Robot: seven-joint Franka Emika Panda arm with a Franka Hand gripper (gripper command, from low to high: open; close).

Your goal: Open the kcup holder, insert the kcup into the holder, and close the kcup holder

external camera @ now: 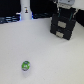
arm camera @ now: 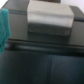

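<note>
**Arm up at the holder, pod sitting alone out front**

So in the exterior view the kcup holder [external camera: 63, 26] is the black boxy thing at the back toward the exterior view's right, sitting on the white table [external camera: 40, 50]. The gripper [external camera: 65, 10] is right on top of it, looks like it's touching or just above the upper edge, but it's too blurry to call. Can't tell whether the jaws are spread or pinched either.

The kcup [external camera: 25, 65] is well apart from all that, down near the front edge, toward the exterior view's left, with loads of bare table all round it. Green and blue top facing up.

Wrist view is mostly the black holder [arm camera: 45, 62] up close with a pale rectangular block [arm camera: 49, 22] on it. No clue what's inside from here; it looks closed, maybe.
</note>
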